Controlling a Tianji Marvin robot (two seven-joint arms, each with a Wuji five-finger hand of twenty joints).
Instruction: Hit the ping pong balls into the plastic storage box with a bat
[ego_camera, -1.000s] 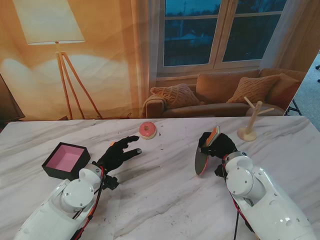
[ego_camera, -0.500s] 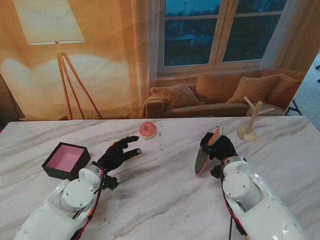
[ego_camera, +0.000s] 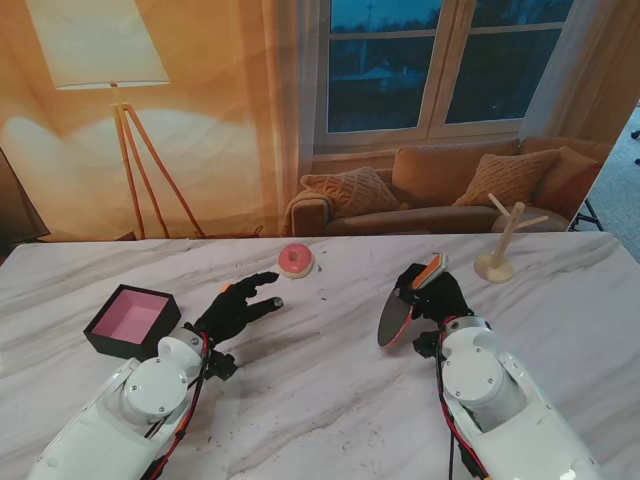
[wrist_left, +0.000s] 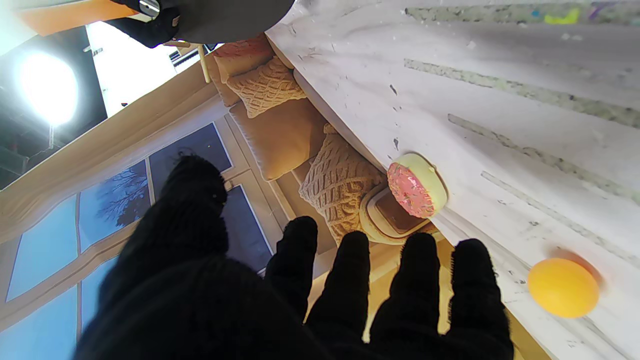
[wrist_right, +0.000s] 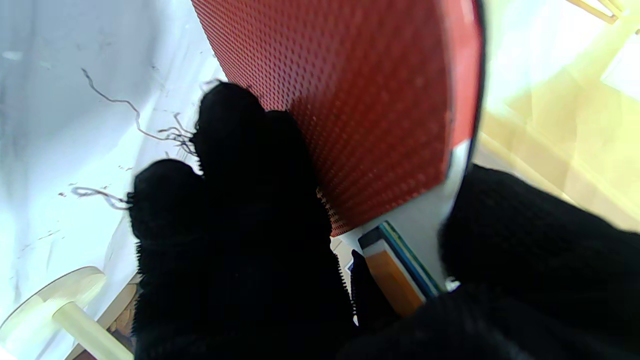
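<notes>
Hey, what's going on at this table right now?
A two-armed robot is set up to knock a ping pong ball into a box. Its right hand grips a bat, blade angled down toward the marble table. The left hand is open with fingers spread, holding nothing. An orange ball sits on the table just by the left fingers. The black box with a pink inside waits to the left, and a pink donut lies farther from me.
</notes>
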